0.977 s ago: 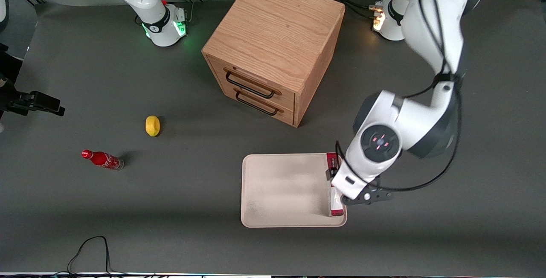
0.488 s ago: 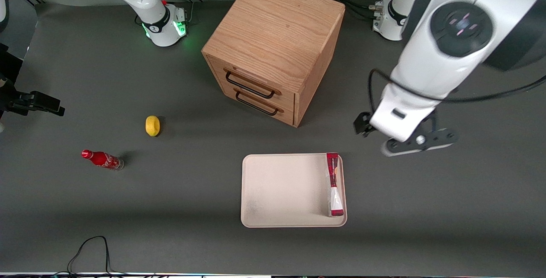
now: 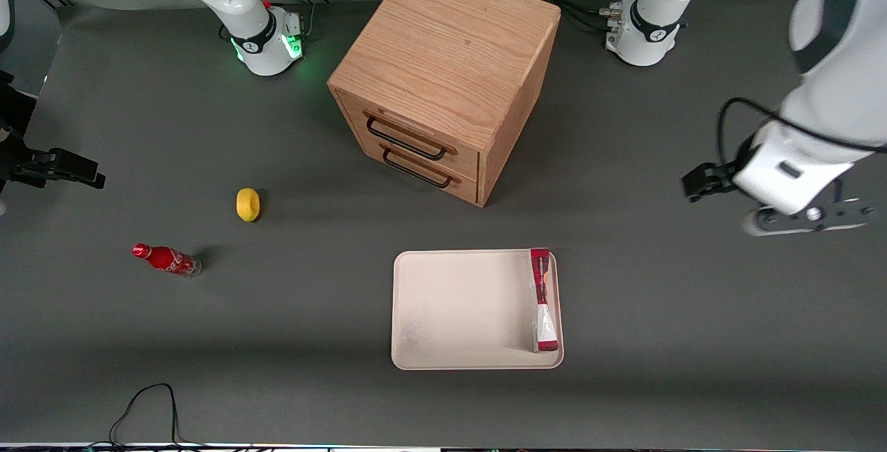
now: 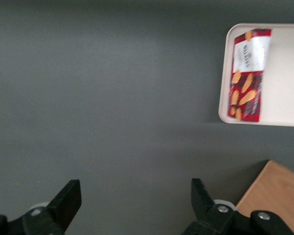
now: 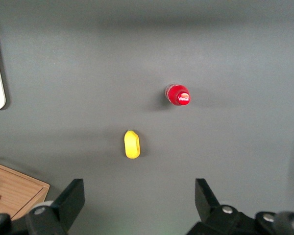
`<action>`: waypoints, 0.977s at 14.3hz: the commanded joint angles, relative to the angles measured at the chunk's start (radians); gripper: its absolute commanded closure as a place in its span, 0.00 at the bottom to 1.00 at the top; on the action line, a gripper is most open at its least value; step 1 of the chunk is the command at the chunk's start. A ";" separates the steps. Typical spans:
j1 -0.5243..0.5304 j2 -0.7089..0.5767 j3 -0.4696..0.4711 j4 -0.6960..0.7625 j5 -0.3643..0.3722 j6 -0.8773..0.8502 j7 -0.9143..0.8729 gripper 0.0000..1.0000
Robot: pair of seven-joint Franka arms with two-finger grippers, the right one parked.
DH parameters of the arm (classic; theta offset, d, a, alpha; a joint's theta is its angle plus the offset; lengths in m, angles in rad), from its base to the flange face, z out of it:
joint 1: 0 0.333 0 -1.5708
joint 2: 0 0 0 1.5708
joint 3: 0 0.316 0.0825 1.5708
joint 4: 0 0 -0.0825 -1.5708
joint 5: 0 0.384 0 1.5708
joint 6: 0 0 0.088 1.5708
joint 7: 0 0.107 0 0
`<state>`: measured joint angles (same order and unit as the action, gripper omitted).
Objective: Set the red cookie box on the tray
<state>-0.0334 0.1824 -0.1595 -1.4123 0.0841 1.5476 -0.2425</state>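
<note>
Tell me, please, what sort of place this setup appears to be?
Probably a robotics lab bench: a dark mat with arm bases bolted on, and props laid out, a cabinet, a tray holding a cookie box. The gripper hangs open above bare mat.

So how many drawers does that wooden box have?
2. The upper drawer sits right above the lower drawer on the cabinet front. The gripper, open, hangs over bare table toward the working arm's end.
</note>
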 commanded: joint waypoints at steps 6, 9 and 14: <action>0.123 -0.201 0.046 -0.270 -0.053 0.114 0.169 0.00; 0.024 -0.190 0.144 -0.251 -0.075 0.114 0.169 0.00; 0.020 -0.158 0.136 -0.171 -0.095 0.033 0.196 0.00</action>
<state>0.0043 0.0248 -0.0341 -1.6183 0.0033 1.6345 -0.0775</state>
